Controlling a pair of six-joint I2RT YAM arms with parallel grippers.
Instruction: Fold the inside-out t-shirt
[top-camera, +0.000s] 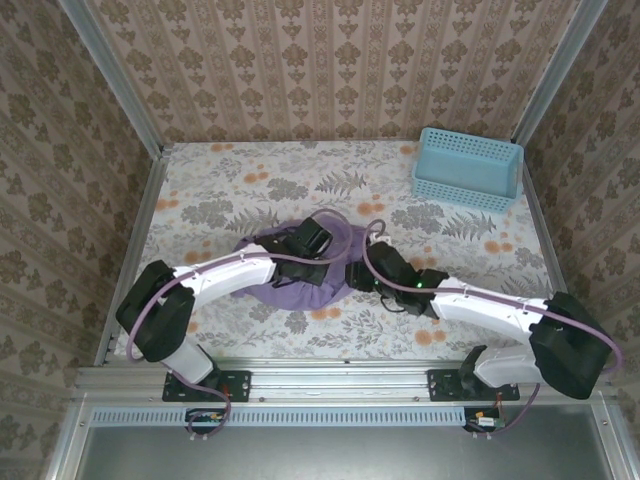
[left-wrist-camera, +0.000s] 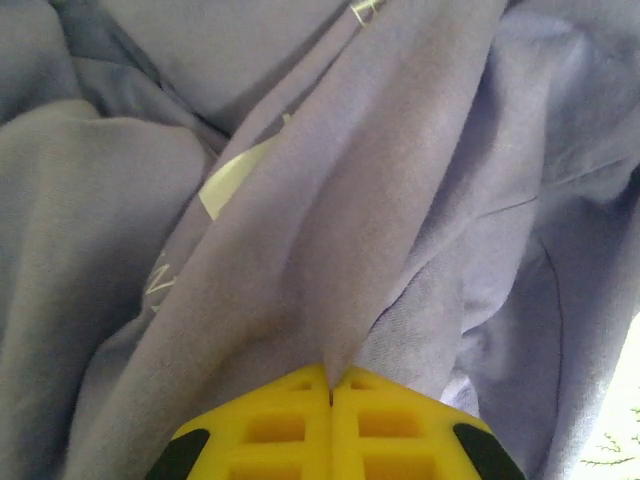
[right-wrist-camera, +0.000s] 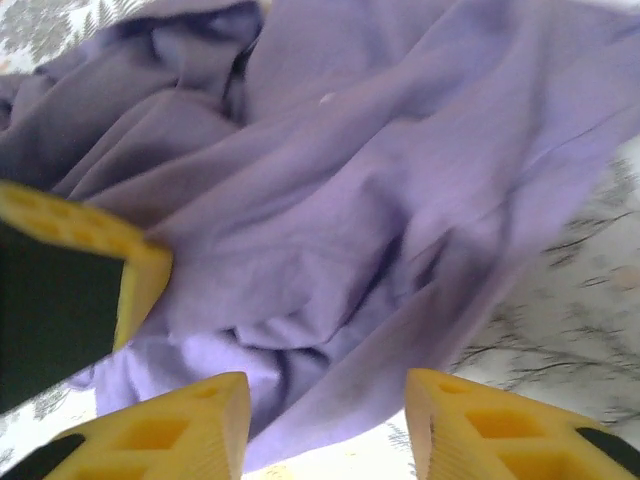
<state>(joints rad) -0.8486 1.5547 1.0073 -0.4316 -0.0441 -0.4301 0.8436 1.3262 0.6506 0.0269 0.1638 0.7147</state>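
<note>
**Flowered desk, two things on it**

The desk (top-camera: 230, 190) has a pale surface printed with grey leaves and orange blooms. A crumpled lavender t-shirt (top-camera: 300, 292) lies bunched near its front middle. A light-blue basket (top-camera: 462, 192) sits far right, well apart.

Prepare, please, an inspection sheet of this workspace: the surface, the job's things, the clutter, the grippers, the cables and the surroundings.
Surface: table under a floral cover, flat.
Job's things: lavender t-shirt bunched in a heap near the middle, not spread and not folded; some white print shows among the folds in the left wrist view.
Clutter: blue basket at the far right corner, apart from the shirt.
Grippers: left gripper shut on a ridge of the t-shirt; right gripper open, jaws apart over the shirt's edge.
Cables: purple cables run along both arms, one looping above the shirt.
Surroundings: patterned walls on three sides, metal frame at the corners.
</note>
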